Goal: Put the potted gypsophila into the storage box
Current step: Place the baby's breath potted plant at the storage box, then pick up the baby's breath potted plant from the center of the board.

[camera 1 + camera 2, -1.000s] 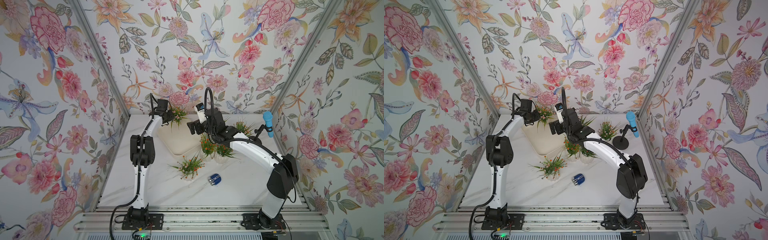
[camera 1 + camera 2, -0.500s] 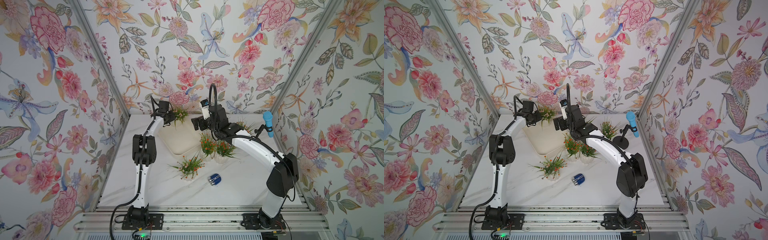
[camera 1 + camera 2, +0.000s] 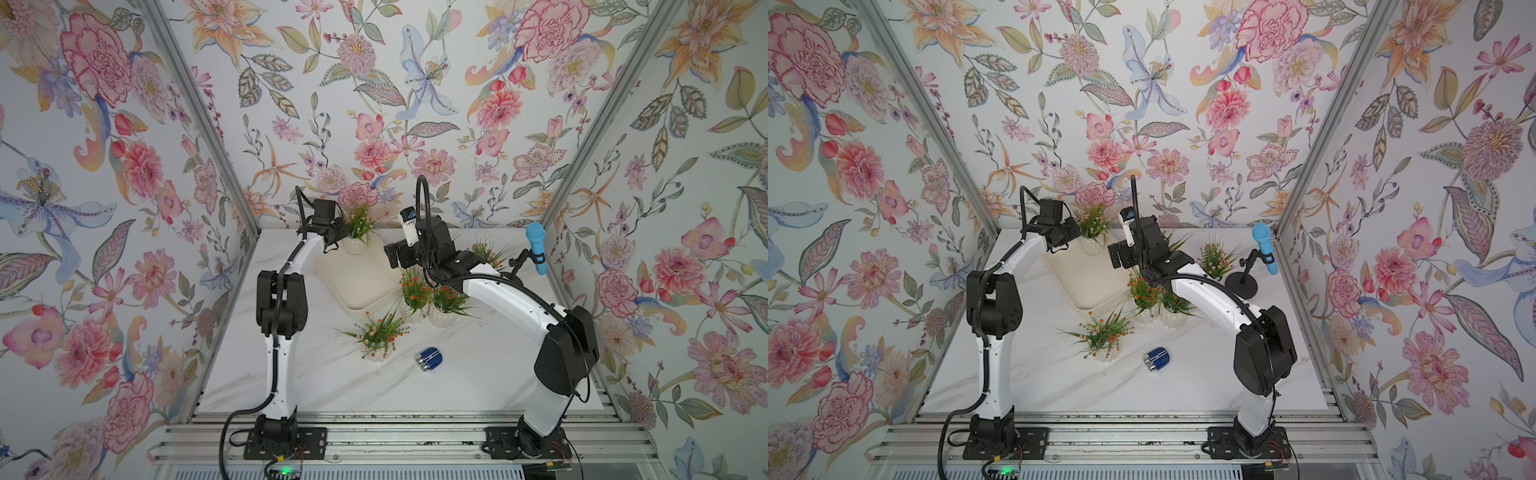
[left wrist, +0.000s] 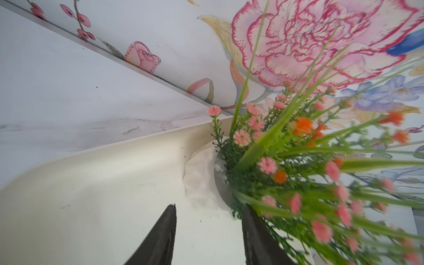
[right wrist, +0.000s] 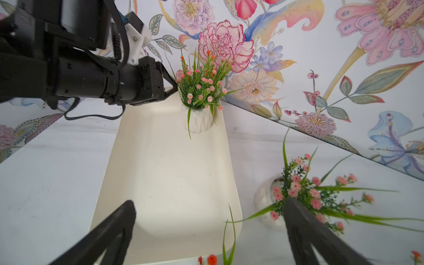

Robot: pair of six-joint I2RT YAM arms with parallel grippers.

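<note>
Nearest the arm bases, a small blue cylinder [image 3: 429, 359] lies on its side on the surface [image 3: 332, 386]; it has no part in the job. Just behind it stands one potted gypsophila, the front pot [image 3: 376, 338], upright and alone, so it looks open to a grasp from either side.

Farther in, a pair of pots [image 3: 430, 303] sit close together just beside the storage box [image 3: 357, 286], partly hidden by the right arm. The right gripper [image 5: 210, 202] hovers over the near end of the box, its fingers [image 5: 114, 229] spread wide with nothing between them. A side pot [image 5: 266, 199] stands on the surface just beside one finger, so I judge the gripper is lining up the next pick.

A back pot [image 3: 1214, 255] stands near the blue microphone [image 3: 536, 247]. Farthest, the corner pot [image 5: 198, 119] stands upright in the box's far corner, probably tucked there to leave the floor free for the rest. The left gripper [image 4: 208, 207] is at its foliage, fingers apart, gripping nothing.
</note>
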